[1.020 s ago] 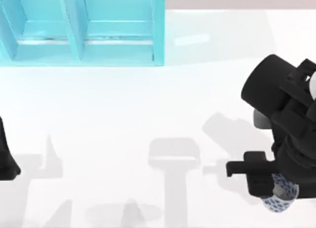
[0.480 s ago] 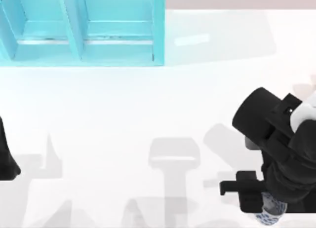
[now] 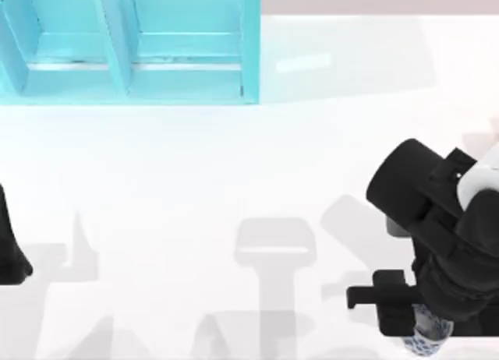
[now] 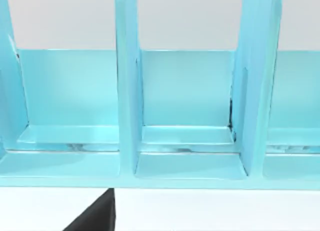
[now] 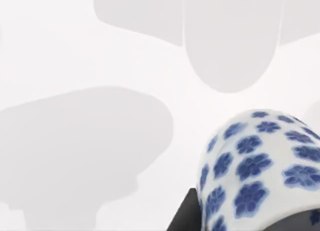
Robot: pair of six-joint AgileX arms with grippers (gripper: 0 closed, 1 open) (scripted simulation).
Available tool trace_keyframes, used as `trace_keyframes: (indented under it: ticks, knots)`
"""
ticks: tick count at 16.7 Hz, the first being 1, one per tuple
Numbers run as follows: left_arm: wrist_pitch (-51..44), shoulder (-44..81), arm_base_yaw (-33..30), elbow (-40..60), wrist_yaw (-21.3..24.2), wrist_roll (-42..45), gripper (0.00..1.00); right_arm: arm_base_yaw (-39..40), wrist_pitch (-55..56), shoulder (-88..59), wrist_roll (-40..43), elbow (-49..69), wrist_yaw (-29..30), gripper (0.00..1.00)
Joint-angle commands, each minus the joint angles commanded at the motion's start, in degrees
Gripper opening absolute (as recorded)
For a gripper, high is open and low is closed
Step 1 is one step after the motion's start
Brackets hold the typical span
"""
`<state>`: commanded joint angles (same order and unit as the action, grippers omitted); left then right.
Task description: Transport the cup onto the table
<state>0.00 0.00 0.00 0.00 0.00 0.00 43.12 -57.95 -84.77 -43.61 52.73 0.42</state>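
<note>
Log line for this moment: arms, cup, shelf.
right end effector: holding cup above table, near right | left arm: parked at left edge | shelf: far left, compartments bare

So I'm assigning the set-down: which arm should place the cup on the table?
Right. Its claw appears to hold the cup low over the table; the left arm sits parked at the left edge.

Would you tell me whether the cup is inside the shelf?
Out: the cup sits under the right gripper, far from the shelf.
</note>
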Motion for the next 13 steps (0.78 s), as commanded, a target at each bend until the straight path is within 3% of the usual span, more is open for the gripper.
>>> trace_keyframes:
  ticks: [7,13]
  knots:
    - [0.0,0.0,0.0,0.0,0.0,0.0,1.00,0.0,0.0,0.0,0.0,0.0,0.0,0.98]
    - [0.0,0.0,0.0,0.0,0.0,0.0,1.00,0.0,0.0,0.0,0.0,0.0,0.0,1.00]
